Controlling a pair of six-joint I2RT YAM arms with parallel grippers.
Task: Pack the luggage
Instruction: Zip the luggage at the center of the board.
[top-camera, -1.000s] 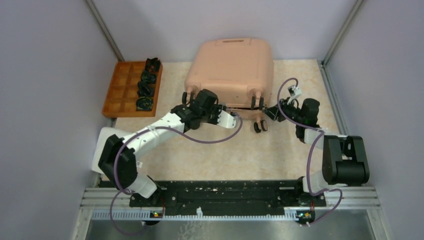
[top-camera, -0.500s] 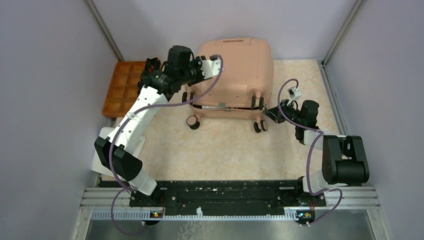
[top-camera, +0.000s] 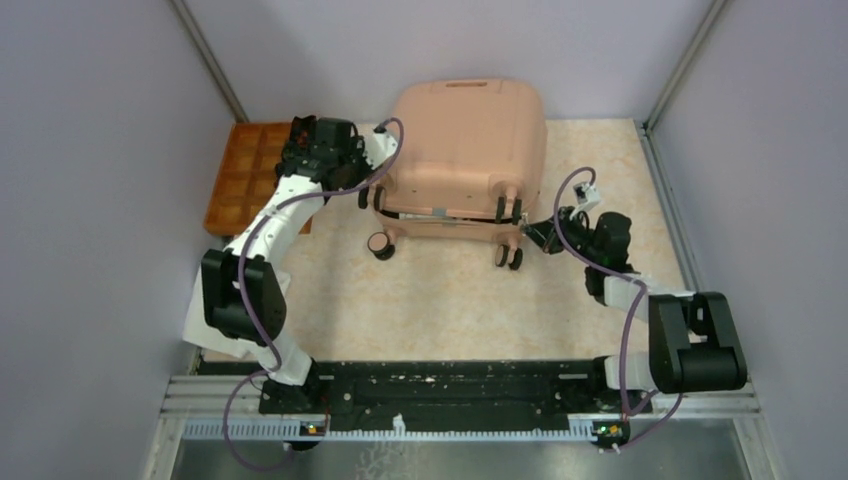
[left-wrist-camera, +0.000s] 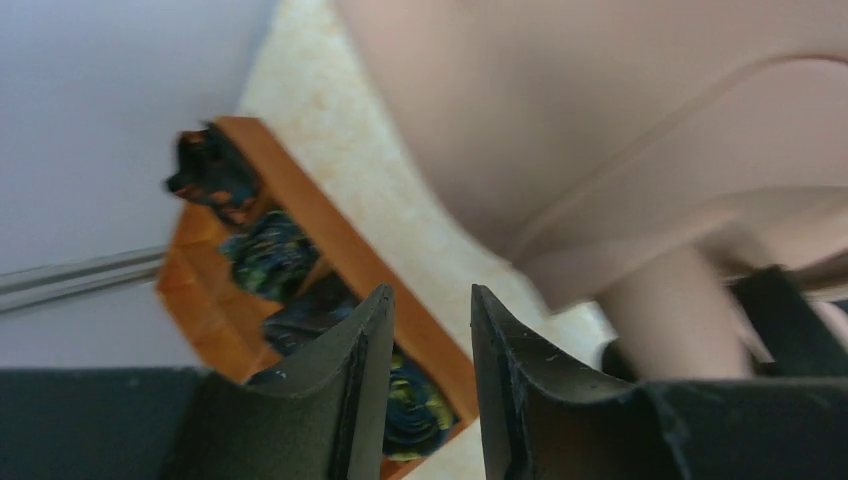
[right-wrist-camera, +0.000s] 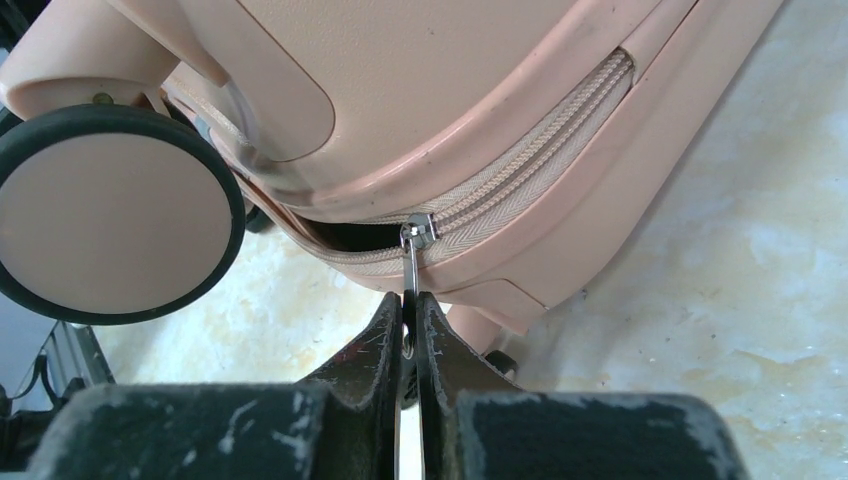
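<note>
The peach-pink luggage (top-camera: 465, 150) lies flat at the back of the table, its wheels (top-camera: 508, 257) toward me. In the right wrist view its shell (right-wrist-camera: 450, 100) and zipper band fill the top. There my right gripper (right-wrist-camera: 410, 300) is shut on the metal zipper pull (right-wrist-camera: 411, 255), at the near right corner of the case (top-camera: 535, 232). My left gripper (top-camera: 308, 140) hovers over the right edge of the orange tray (top-camera: 240, 185). Its fingers (left-wrist-camera: 430, 295) stand open with nothing between them, and the luggage (left-wrist-camera: 600, 120) is to their right.
The orange compartmented tray (left-wrist-camera: 200, 300) at the back left holds dark rolled items (left-wrist-camera: 270, 255) in its right column. A large wheel (right-wrist-camera: 110, 220) sits just left of my right gripper. Grey walls and metal posts close in the table on three sides.
My left arm swung from the luggage's front left corner up and over to the tray. My right gripper closed on the zipper pull, and the luggage shifted slightly left.
</note>
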